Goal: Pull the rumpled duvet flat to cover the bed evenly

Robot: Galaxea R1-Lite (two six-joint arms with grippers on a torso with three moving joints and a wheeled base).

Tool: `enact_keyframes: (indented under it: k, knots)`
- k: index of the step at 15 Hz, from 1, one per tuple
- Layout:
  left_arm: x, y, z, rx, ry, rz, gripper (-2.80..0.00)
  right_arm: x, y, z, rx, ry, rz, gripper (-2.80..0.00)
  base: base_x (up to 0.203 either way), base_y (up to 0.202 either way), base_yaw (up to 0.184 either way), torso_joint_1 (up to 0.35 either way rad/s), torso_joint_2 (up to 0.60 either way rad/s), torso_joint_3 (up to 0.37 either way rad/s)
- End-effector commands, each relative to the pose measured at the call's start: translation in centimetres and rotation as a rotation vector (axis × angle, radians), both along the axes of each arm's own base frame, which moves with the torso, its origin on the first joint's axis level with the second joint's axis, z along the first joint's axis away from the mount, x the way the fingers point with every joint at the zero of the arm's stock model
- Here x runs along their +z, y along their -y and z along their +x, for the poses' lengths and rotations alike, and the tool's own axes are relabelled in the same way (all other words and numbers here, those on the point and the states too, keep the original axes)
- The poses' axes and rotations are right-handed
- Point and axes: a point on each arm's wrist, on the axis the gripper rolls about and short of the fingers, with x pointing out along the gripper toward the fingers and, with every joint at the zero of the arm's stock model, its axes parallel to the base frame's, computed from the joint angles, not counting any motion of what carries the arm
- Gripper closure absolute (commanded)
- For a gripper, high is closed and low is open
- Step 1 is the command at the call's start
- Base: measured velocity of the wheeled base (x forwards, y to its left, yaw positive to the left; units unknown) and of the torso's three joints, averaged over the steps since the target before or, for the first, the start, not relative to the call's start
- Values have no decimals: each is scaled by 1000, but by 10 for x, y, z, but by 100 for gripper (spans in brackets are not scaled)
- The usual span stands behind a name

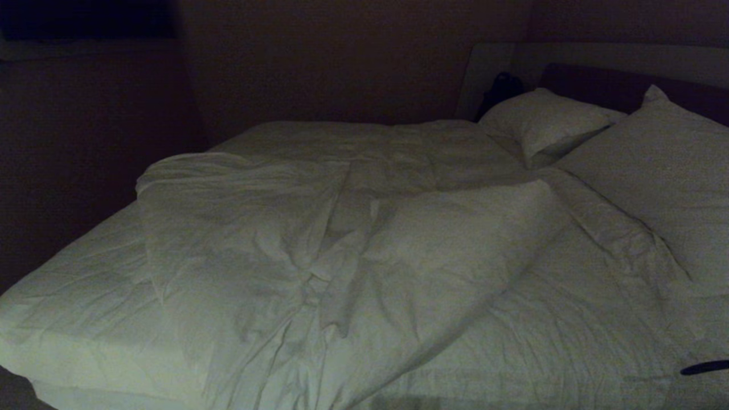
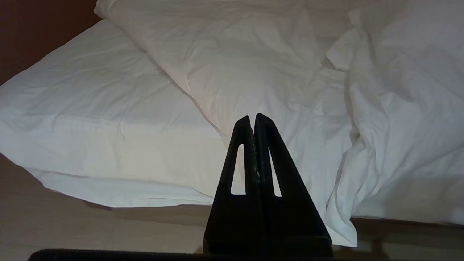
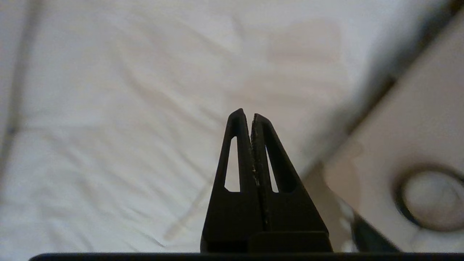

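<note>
Right wrist view first: the right hand (image 3: 245, 115) is pinched fully shut with nothing between its fingers, hovering over plain white fabric near the bed's side edge. I'd guess that's the sheet (image 3: 108, 127), not the duvet, since it looks thin and fairly smooth. Off to one side there's a pale patch with a dark ring on it, too blurry to say what it is. In the head view only a dark sliver of that hand (image 1: 705, 367) pokes in at the lower right corner.

The left hand (image 2: 252, 117) is also closed tight and empty, parked low off the foot-side corner of the bed (image 2: 90, 152), pointing at the fabric but not touching it.

Going outward, the duvet (image 1: 273, 245) is bunched up in a heap across the middle and left of the mattress, with one fold hanging over the near edge. A big stretch of bare sheet (image 1: 569, 319) shows on the right, between the heap and the two pillows (image 1: 655, 165) up by the headboard (image 1: 621, 85).

So my read is we're at the very start, the reach-in step. Nothing's grabbed yet and the duvet hasn't been spread at all. Next move needs the right hand to open up, get across to the nearest duvet edge or corner, bite a decent fold, then drag it toward the pillow side. Soft puffy fabric like that can slip out of a thin pinch, so a deep grab seems wise.
</note>
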Motion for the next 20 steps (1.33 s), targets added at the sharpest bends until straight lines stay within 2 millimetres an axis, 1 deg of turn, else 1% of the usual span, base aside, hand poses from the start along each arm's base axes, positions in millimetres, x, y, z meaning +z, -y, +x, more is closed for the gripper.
enact_keyframes:
  k: [1, 3, 5, 7, 10, 11, 13, 15, 18, 20]
  knots:
    - [0, 0, 0, 0, 0, 0, 0, 17, -8, 19, 37, 13, -43, 0, 0, 0, 0, 0, 0, 0]
    - [0, 0, 0, 0, -1, 0, 0, 33, -19, 39, 62, 14, -62, 0, 0, 0, 0, 0, 0, 0]
    - [0, 0, 0, 0, 1, 0, 0, 41, -26, 48, 62, 8, -59, 0, 0, 0, 0, 0, 0, 0]
    - [0, 0, 0, 0, -1, 0, 0, 61, -51, 70, 127, -8, -47, 0, 0, 0, 0, 0, 0, 0]
    - [0, 0, 0, 0, -1, 0, 0, 90, -75, 89, 174, -23, -28, 0, 0, 0, 0, 0, 0, 0]
    - [0, 0, 0, 0, -1, 0, 0, 97, -82, 92, 184, -29, -15, 0, 0, 0, 0, 0, 0, 0]
    - [0, 0, 0, 0, -1, 0, 0, 112, -89, 103, 204, -42, 20, 0, 0, 0, 0, 0, 0, 0]
    - [0, 0, 0, 0, -1, 0, 0, 120, -99, 115, 237, -67, 49, 0, 0, 0, 0, 0, 0, 0]
    - [0, 0, 0, 0, 1, 0, 0, 121, -109, 131, 272, -97, 55, 0, 0, 0, 0, 0, 0, 0]
    - [0, 0, 0, 0, -1, 0, 0, 121, -117, 138, 294, -105, 61, 0, 0, 0, 0, 0, 0, 0]
